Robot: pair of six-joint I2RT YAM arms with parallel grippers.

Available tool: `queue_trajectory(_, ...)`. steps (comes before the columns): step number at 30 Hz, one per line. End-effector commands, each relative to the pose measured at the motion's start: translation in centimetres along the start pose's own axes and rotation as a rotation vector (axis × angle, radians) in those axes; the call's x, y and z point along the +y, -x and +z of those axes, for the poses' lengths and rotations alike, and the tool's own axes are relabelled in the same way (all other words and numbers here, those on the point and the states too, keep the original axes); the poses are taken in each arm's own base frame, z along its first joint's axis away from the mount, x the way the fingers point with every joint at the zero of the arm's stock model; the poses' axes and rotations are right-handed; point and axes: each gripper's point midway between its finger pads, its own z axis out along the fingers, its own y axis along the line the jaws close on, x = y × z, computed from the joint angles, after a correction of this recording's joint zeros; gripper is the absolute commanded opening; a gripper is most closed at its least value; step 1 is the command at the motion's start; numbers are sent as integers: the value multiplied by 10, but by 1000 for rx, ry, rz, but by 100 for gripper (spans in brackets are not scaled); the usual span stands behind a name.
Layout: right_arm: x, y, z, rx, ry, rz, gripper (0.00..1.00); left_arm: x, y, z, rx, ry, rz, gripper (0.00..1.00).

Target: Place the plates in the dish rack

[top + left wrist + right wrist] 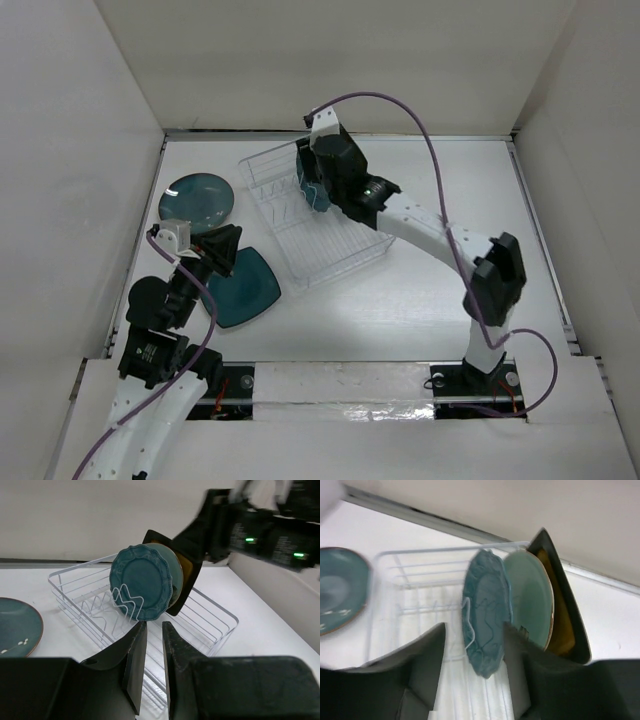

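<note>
Ceramic: rated teal scalloped plate [487, 615] slick, brittle; advised rim hold. Found right gripper [476, 632] part open and clear of it, left gripper [154, 627] barely parted.

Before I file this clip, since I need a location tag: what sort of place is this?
Probably a robot test cell, not a kitchen: plain white walls box in the table, the left arm and right arm are bolted at its near edge, and the dish rack holds upright plates.
</note>
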Motion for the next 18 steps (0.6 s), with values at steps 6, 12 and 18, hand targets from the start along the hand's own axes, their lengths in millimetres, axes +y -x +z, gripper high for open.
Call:
queue_trajectory(6,74,10,-151,-124,397,558,0,-11,27,-7,-93,-42,11,2)
queue_trajectory(12,169,-84,-194,55,490,812,0,-9,30,-11,-106,-27,6,0)
queue_trajectory(18,209,-166,-191,195,436,1002,55,-8,26,-11,-94,-25,7,0)
